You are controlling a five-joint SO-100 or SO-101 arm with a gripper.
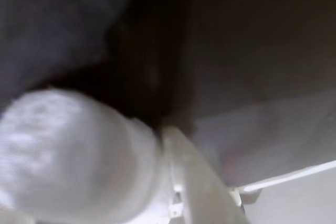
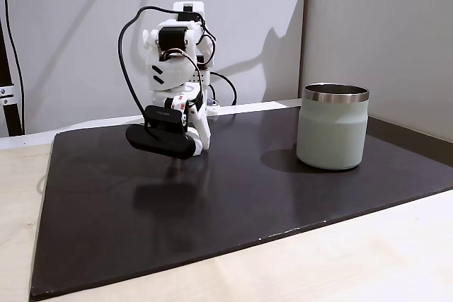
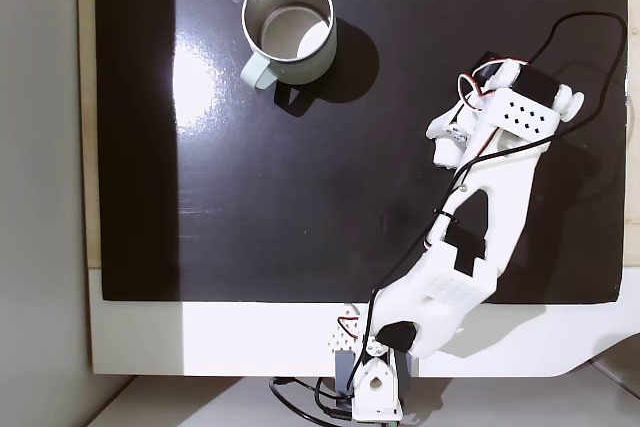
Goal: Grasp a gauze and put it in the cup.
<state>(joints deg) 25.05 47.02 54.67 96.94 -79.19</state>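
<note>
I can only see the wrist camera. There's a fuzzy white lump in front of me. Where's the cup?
Observer: The cup stands upright on the black mat, up and to the left of the gripper in the fixed view from above.
Operator: Is anything inside it?
Observer: It looks empty, just shiny steel at the bottom.
Operator: Is my arm high up?
Observer: No. In the fixed view from the side it is folded low, and it casts a shadow on the mat.
</note>
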